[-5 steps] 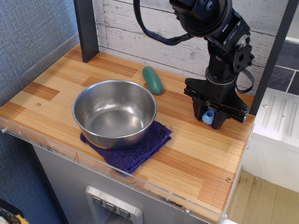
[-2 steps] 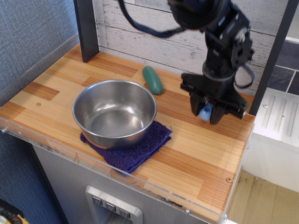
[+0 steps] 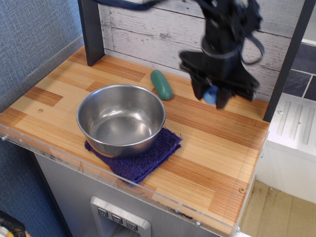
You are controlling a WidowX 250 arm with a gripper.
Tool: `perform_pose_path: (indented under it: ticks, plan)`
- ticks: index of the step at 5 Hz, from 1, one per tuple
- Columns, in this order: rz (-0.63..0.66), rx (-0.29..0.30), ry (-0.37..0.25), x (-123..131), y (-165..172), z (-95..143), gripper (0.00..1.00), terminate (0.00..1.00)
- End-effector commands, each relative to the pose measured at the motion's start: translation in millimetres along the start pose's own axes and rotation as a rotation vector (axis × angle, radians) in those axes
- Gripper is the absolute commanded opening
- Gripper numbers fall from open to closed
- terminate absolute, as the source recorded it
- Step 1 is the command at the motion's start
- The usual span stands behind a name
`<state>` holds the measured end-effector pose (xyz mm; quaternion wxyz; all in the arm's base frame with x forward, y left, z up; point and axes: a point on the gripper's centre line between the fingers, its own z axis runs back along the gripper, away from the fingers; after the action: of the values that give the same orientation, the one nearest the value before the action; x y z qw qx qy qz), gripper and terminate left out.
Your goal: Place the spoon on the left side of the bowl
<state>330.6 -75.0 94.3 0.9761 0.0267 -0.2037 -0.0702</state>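
Spoon point(image 3: 211, 94): I only get its light-blue handle end, poking out from under the gripper point(image 3: 213, 95). It is off the wood, held in the air above the back right part of the table point(image 3: 207, 148). The grey scoop end is hidden inside the black gripper body, so I cannot describe it. From my seat the jaws read as closed around the blue handle; the picture is motion-blurred there, so finger detail is soft.

Gripper: black, pointing down, just in front of the whitewashed plank wall point(image 3: 148, 34). The arm rises out of the top of the view, with a dark cable point(image 3: 254, 47) looping at its right side.

Bowl point(image 3: 121, 119): large, shiny steel, upright, empty as far as I see into it. It sits on a dark purple cloth point(image 3: 143, 158), near the front left-centre of the table. The cloth sticks out past the bowl toward the front and right. Spoon and bowl are well apart; the spoon hangs to the bowl's right and farther back.

Dark green oblong object point(image 3: 161, 84): lying flat on the wood just behind the bowl's back rim, between bowl and wall, to the left of the gripper and not touching either.

A dark post point(image 3: 91, 29) stands at the back left corner.
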Motion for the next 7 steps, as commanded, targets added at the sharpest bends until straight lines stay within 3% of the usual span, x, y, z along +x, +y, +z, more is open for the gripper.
perform_pose_path:
  ticks: [1, 4, 7]
  plan:
    - [0.033, 0.043, -0.084, -2, 53, 47, 0.0, 0.0]
    - [0.132, 0.108, -0.053, -3, 133, 43, 0.0, 0.0]
    - [0.147, 0.171, 0.024, -22, 174, 17, 0.0, 0.0]
